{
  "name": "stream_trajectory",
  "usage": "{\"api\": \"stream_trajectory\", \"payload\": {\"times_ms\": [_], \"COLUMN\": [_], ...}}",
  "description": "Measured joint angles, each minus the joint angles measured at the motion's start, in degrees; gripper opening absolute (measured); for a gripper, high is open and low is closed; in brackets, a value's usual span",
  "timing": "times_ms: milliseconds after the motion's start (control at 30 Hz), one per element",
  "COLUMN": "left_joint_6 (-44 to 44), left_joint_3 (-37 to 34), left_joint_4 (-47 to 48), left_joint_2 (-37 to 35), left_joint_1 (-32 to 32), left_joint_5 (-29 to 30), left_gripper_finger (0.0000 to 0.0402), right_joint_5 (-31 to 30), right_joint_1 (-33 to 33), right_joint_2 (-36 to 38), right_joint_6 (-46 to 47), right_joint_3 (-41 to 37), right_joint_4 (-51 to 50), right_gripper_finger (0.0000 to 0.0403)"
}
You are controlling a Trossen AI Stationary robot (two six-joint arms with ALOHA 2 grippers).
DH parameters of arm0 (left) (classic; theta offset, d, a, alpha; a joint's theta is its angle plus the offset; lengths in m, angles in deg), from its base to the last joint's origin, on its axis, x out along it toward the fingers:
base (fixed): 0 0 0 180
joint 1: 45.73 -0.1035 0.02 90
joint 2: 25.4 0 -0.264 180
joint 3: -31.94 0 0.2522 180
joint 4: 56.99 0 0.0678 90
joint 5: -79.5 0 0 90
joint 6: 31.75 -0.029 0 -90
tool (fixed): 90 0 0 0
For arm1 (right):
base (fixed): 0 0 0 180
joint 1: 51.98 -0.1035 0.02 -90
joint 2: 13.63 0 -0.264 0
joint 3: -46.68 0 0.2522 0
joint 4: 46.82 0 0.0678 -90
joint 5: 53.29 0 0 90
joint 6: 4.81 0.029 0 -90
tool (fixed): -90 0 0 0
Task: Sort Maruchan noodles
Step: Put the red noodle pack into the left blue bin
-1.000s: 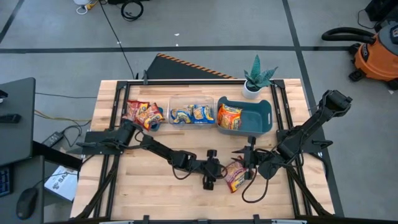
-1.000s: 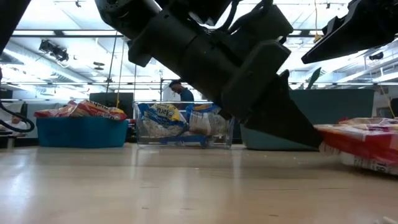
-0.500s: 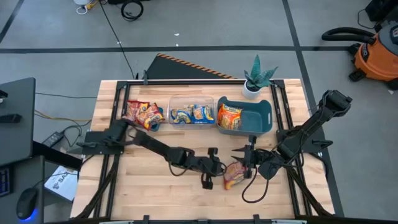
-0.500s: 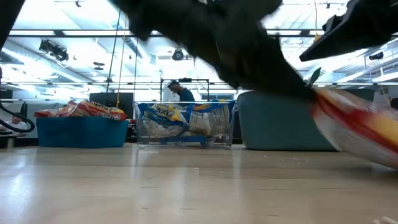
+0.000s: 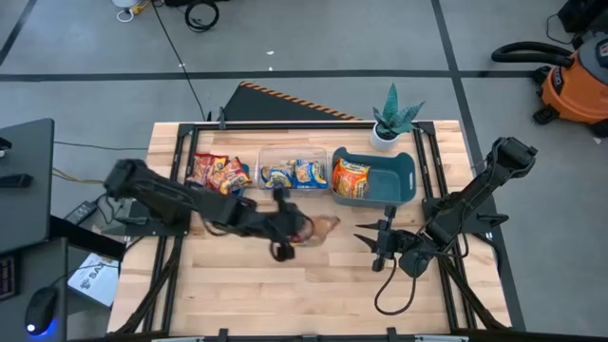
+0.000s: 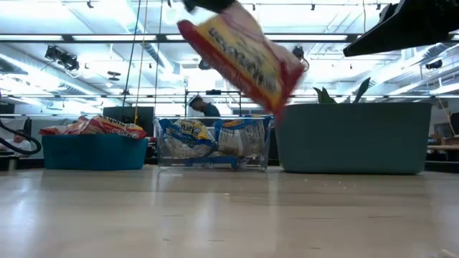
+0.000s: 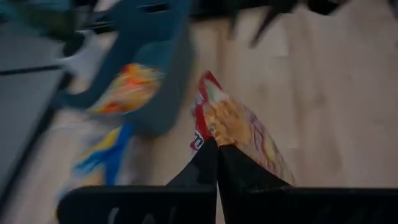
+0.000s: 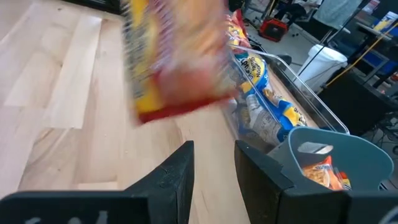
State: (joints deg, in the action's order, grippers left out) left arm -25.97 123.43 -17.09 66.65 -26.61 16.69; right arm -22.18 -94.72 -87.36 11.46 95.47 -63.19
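Above the desk [image 5: 218,275], the left gripper [image 5: 302,228] carries a red-and-yellow noodle packet [image 5: 323,226] just before the clear bin [image 5: 290,152]. Low view: packet [image 6: 240,57] airborne, tilted. Wrist views: left fingers [image 7: 214,165] pinch it; right gripper [image 8: 214,168] hangs released, farther off.

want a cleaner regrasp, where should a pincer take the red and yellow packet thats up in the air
The left pincer is shut on one end of the red-and-yellow packet, which hangs tilted and free. Probably best: pinch the free far edge across its thin flat faces, coming from the open table side, away from the bins.
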Motion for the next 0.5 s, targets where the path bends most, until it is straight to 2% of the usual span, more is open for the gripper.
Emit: {"api": "stream_trajectory", "payload": {"times_ms": [233,500], "left_joint_6": [9.5,25.6], "left_joint_3": [0.0,-2.1], "left_joint_4": [20.1,40.5], "left_joint_2": [-10.9,-21.9], "left_joint_1": [0.6,0.6], "left_joint_5": [11.7,25.6], "left_gripper_finger": [0.0001,0.0001], "right_joint_5": [-0.2,-0.2], "right_joint_1": [0.1,0.2], "right_joint_2": [0.0,0.0], "right_joint_6": [-0.4,-0.8], "right_joint_3": [0.0,0.0], "right_joint_4": [0.4,0.9], "right_gripper_finger": [0.0121,0.0121]}}
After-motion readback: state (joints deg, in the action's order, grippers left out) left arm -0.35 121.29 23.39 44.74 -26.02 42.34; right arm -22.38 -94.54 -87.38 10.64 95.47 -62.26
